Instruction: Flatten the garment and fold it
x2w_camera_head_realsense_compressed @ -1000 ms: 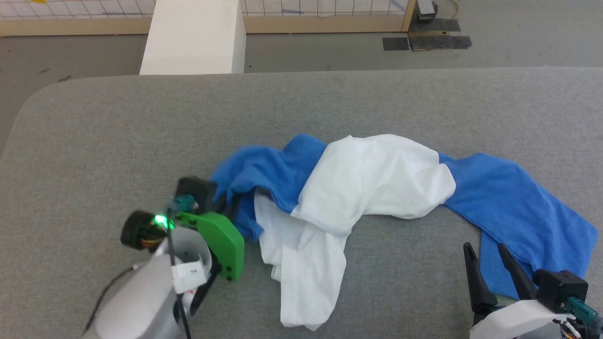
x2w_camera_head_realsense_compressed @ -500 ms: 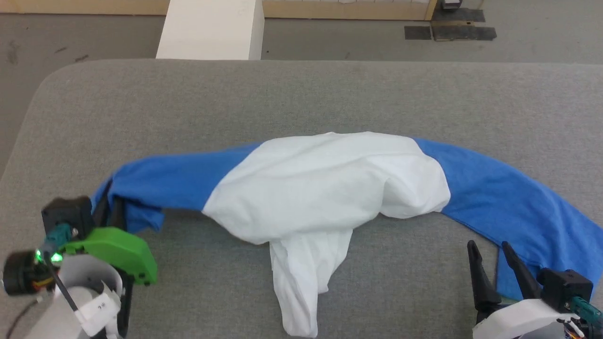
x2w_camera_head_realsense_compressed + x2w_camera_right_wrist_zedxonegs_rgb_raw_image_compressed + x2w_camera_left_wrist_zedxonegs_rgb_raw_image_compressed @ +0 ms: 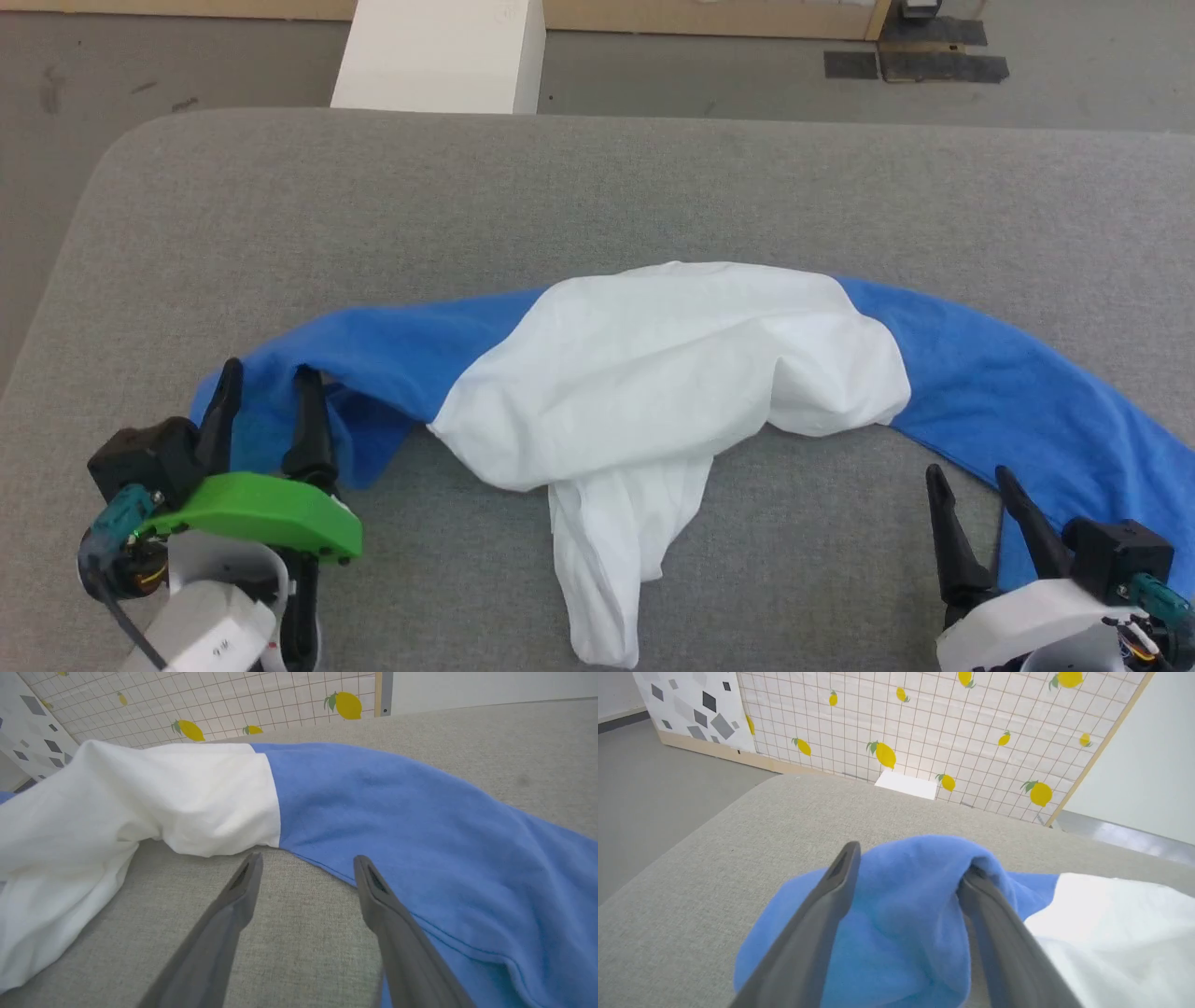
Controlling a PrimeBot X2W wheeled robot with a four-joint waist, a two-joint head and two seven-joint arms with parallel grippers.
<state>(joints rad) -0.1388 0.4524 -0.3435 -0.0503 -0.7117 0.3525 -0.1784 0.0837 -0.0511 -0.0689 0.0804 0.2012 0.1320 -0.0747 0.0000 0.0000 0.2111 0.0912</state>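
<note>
The grey cloth-covered table carried the garment in a long arc across its near half. One blue sleeve lay toward the near left corner and the other toward the near right, with the white body bunched between them and a tail trailing to the near edge. The left end effector stood released, fingers spread, with blue sleeve cloth between them and hooding one tip. The right end effector was likewise released, just beside the other sleeve. Flattening looked to be the step in hand, with folding not yet begun. The next move probably called for freeing the left fingers from the cloth, then spreading the white bunch.
</note>
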